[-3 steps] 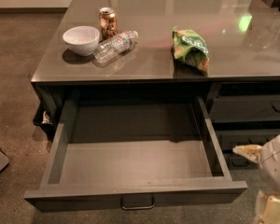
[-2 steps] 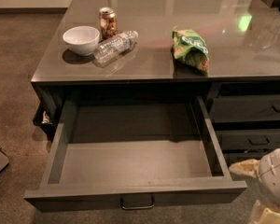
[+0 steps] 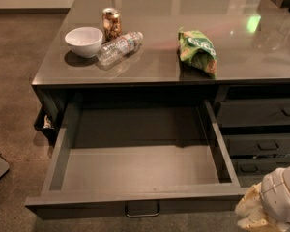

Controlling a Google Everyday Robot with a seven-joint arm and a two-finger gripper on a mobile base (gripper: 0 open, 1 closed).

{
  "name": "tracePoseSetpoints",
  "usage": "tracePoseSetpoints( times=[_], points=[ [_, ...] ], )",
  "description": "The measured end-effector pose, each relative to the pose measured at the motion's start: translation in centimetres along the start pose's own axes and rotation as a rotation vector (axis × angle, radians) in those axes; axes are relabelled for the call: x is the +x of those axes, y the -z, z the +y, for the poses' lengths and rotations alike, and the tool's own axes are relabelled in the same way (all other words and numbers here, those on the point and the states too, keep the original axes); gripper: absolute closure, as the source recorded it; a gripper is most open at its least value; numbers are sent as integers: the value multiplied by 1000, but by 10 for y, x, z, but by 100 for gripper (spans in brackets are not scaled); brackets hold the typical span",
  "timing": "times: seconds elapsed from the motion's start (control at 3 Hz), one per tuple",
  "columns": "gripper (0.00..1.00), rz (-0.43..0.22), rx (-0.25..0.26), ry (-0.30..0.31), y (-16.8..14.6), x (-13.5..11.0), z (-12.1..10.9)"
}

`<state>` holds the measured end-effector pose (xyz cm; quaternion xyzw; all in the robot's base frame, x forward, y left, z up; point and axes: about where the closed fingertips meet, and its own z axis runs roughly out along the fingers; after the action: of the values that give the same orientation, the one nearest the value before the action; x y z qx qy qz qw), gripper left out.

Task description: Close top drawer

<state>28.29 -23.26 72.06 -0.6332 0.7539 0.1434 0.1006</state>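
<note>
The top drawer point(image 3: 140, 166) is pulled far out of the dark grey cabinet, and its plain dark interior holds nothing. Its flat front point(image 3: 87, 208) faces me at the bottom of the view, with a small metal bail handle point(image 3: 142, 210) at its centre. My gripper point(image 3: 255, 212) shows as a white and cream shape at the bottom right corner. It is just right of the drawer's front right corner and partly cut off by the frame edge.
On the cabinet top point(image 3: 241, 57) stand a white bowl point(image 3: 84, 41), a can point(image 3: 111, 23), a lying plastic bottle point(image 3: 119, 47) and a green chip bag point(image 3: 198, 50). Slimmer shut drawers point(image 3: 258, 112) are stacked at the right. Brown floor lies to the left.
My gripper has moved down and slightly to the left in the view. The drawer stays as far out as before.
</note>
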Motion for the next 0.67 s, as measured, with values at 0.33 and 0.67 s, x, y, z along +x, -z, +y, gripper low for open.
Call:
tracePoseSetpoints(
  times=[0.33,0.67],
  points=[
    [88,4,-15,-3,-27,9,-7],
    [100,13,-29,-21,-53,20,-17]
  ],
)
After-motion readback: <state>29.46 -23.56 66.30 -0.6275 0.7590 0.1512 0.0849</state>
